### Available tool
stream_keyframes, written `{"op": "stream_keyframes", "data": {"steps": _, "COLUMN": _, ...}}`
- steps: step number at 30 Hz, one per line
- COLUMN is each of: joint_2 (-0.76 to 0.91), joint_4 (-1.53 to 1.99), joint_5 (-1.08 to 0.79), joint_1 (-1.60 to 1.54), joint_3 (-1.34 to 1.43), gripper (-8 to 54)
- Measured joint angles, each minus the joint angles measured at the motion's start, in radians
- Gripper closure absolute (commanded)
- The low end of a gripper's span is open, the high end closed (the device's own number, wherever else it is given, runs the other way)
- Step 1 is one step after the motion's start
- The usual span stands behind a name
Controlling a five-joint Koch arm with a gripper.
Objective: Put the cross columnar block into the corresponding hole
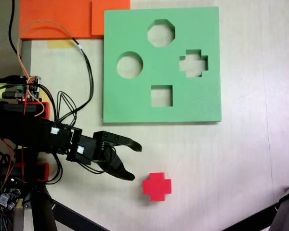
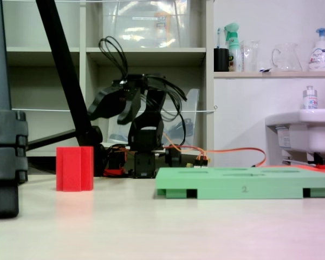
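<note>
Standing closest to the lens in a fixed view is a grey tripod leg (image 2: pixel 5 146), and just beyond it the cross columnar block (image 2: pixel 75 168) is resting upright on the bench (image 2: pixel 162 227), its plus-shaped face pointing up, which is probably how it needs to be gripped for a straight drop. From above, the block (image 1: pixel 157 186) is sitting alone on the pale bench surface (image 1: pixel 241 168), touching nothing.

The end effector (image 1: pixel 133 162) is hanging with its 2 black jaws spread apart and gripping nothing. Seen from the low camera, the end effector (image 2: pixel 89 114) is hovering well above the bench, higher than the block's top. In the top-down picture the block is lying near the jaw tips at about 4 o'clock from them, clear of both fingers, so I judge the reach toward it is not yet finished; the wide opening looks suited to straddling the block.

A green foam board (image 1: pixel 130 101) is lying flat at about 12 o'clock from the block, well apart from it. The corresponding hole (image 1: pixel 193 63) is sitting toward the board's 3 o'clock side, empty, beside an octagonal cutout (image 1: pixel 161 32), a round cutout (image 1: pixel 129 65) and a square cutout (image 1: pixel 161 96).
</note>
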Motion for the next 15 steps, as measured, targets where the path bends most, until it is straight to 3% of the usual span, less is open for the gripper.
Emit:
{"op": "stream_keyframes", "data": {"steps": 6, "joint_2": -0.192, "joint_4": 0.337, "joint_5": -0.020, "joint_1": 0.112, "joint_3": -0.425, "gripper": 14.3}}
{"op": "stream_keyframes", "data": {"steps": 9, "joint_2": -0.305, "joint_4": 0.416, "joint_5": -0.103, "joint_1": 0.167, "joint_3": -0.459, "gripper": 14.3}}
{"op": "stream_keyframes", "data": {"steps": 15, "joint_2": -0.598, "joint_4": 0.664, "joint_5": -0.230, "joint_1": 0.218, "joint_3": -0.822, "gripper": 4.9}}
